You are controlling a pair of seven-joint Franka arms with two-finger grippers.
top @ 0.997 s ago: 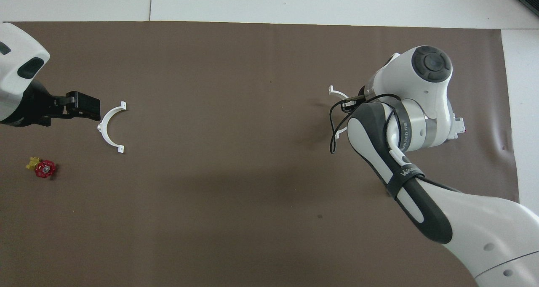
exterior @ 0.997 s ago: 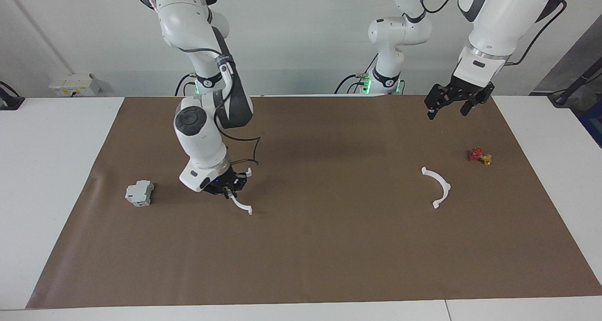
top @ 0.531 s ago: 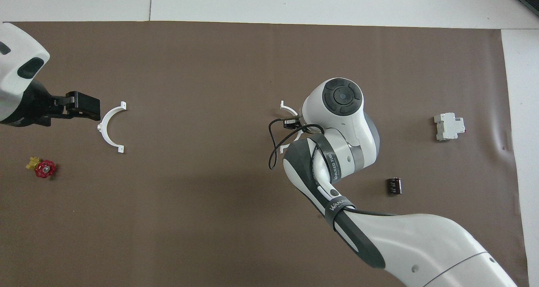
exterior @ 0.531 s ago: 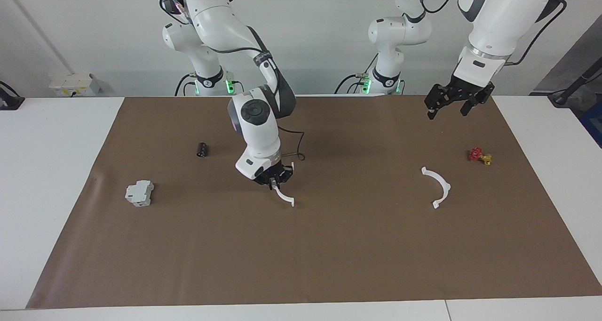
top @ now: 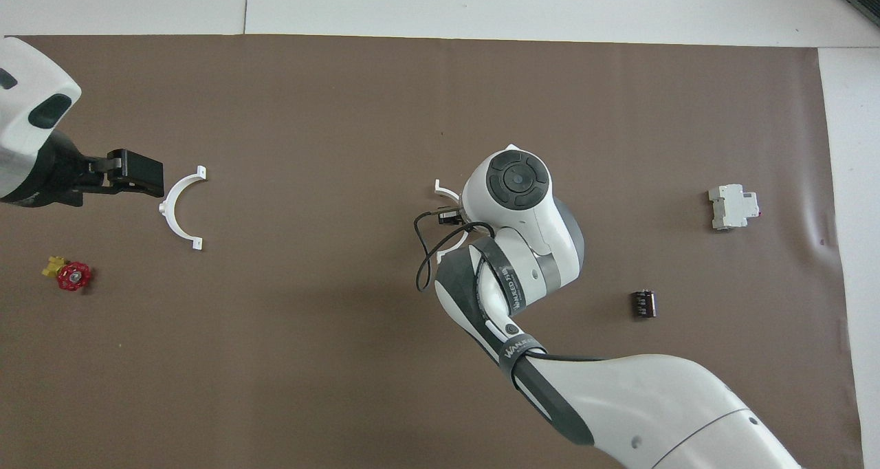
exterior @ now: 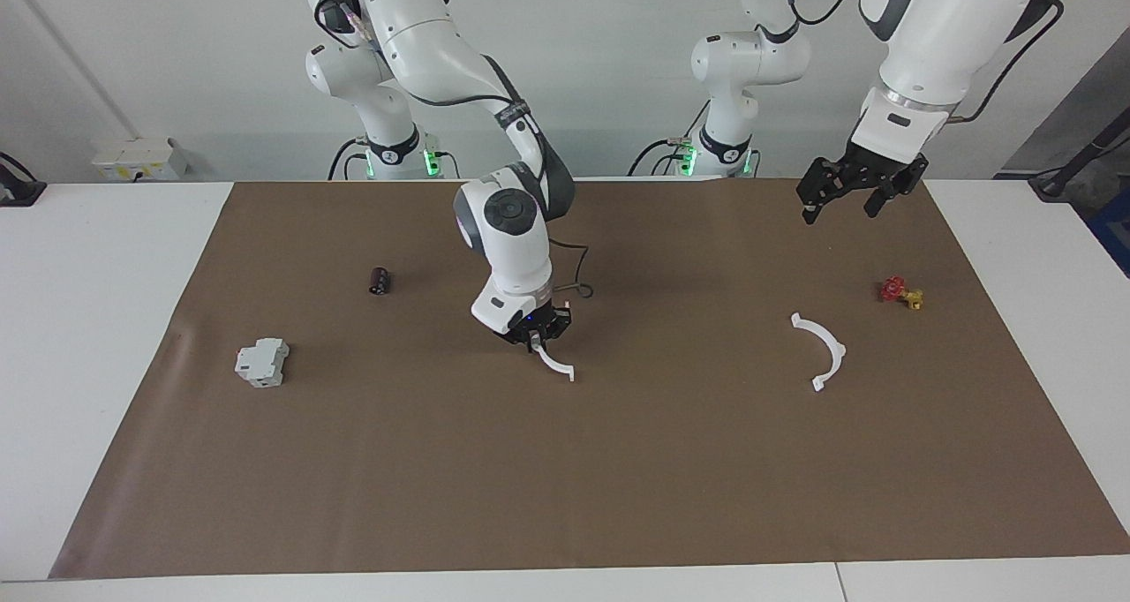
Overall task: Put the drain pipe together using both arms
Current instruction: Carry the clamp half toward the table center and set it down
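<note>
— Since a second ago the right arm has carried its half-ring (exterior: 556,364) from beside the grey-white block (exterior: 261,361) to about the middle of the brown mat (exterior: 618,496). Left arm hasn't budged.

— How does the right gripper (exterior: 535,341) have it?

— Fingertips closed on the middle of the arc, the piece held about level with its tabs out to either side. From overhead the wrist hides most of it (only the two tabs and parts of the arc peek out).

— And the other half-ring (exterior: 821,351)?

— Flat on the mat toward the left arm's end, near the small red-and-yellow valve (exterior: 900,292), which lies a little closer to the robots. Its tabs line up roughly along the near-far direction, and the open side faces the middle of the table, so toward the held piece.

— Left gripper (exterior: 848,198)?

— Up in the air, fingers spread wide, holding nothing; overhead it sits just beside that resting half, on the outer side of the bow. It's clearly the nearer hand.

— So what does the next move turn on?

— My guess: the two halves are well apart along the table's length, open sides roughly facing each other. The left gripper would need to come down on its piece.

— Anything else out?

— A small dark cylinder (exterior: 380,281), toward the right arm's end, untouched.
</note>
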